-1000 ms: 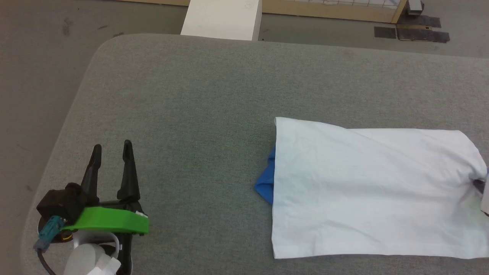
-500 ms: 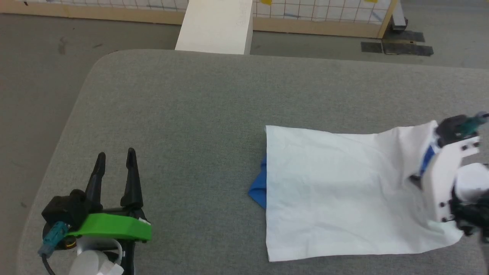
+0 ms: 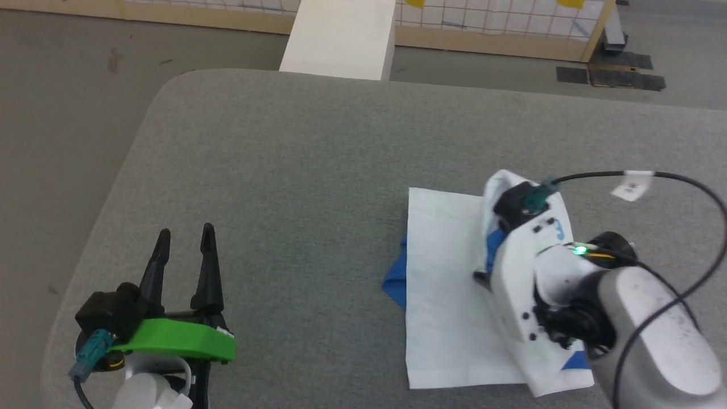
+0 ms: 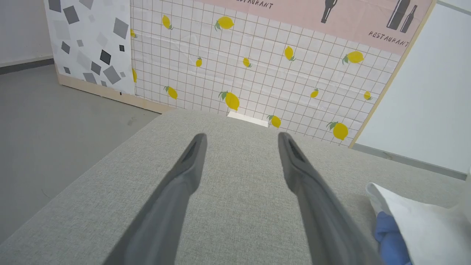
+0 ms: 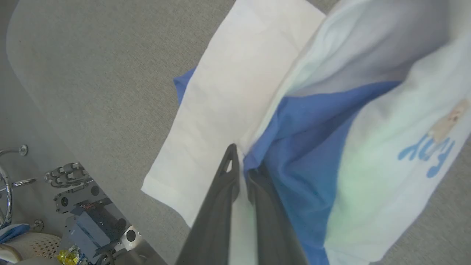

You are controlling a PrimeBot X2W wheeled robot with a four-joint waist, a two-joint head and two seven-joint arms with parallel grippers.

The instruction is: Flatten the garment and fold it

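The right hand [image 5: 239, 162] is clamped on a raised fold of the garment [image 3: 443, 272] at four o'clock on the bench [image 3: 284, 170] (forearm angling in from five). The left hand [image 3: 186, 232] rests at eight o'clock, fingers apart.

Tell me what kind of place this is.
Probably a staged robot test area, not a real home: a freestanding wood-framed backdrop panel with lemon-print tile paper, a mock "RESTAURANT" poster above it, and a grey fabric-covered table on bare floor.
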